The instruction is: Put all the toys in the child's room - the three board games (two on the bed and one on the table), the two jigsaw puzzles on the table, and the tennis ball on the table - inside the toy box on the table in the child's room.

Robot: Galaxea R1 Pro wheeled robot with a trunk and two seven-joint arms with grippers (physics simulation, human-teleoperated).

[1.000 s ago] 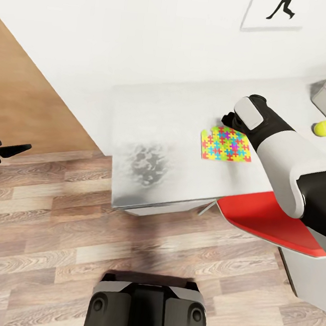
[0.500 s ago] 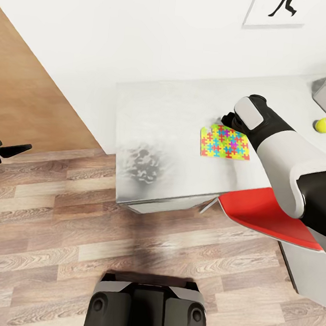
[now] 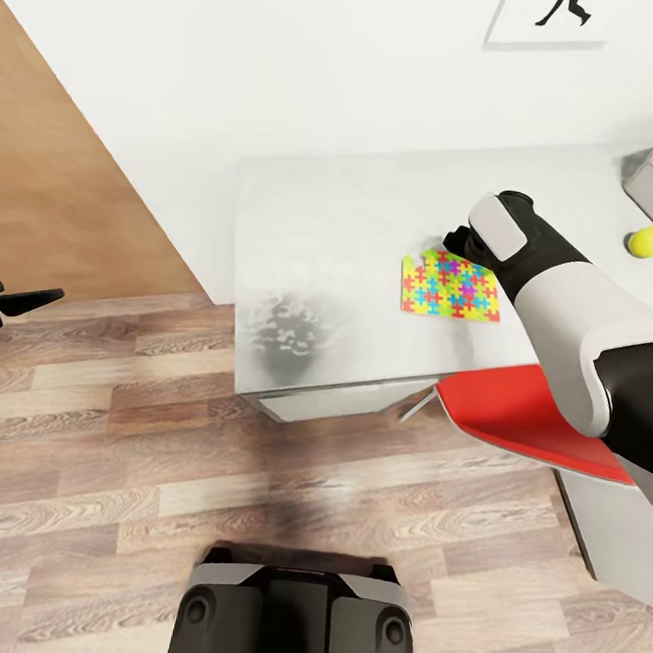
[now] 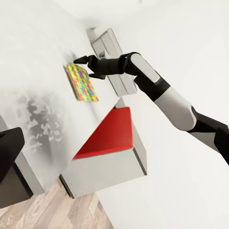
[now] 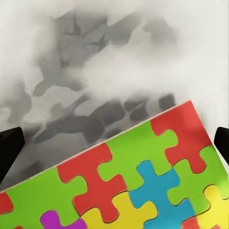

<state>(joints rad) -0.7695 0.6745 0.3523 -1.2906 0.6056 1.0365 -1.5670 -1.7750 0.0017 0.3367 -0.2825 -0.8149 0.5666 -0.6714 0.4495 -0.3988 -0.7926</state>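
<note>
Right gripper (image 4: 78, 61) fingers wide apart over jigsaw puzzle (image 3: 450, 287) edge; left gripper's unclear.

No readable text, labels, brands or numbers anywhere: the wall picture (image 3: 548, 16) carries just a black running silhouette, and the jigsaw puzzle (image 3: 450, 287) on the surface (image 3: 324, 256) has plain coloured pieces, no lettering.
</note>
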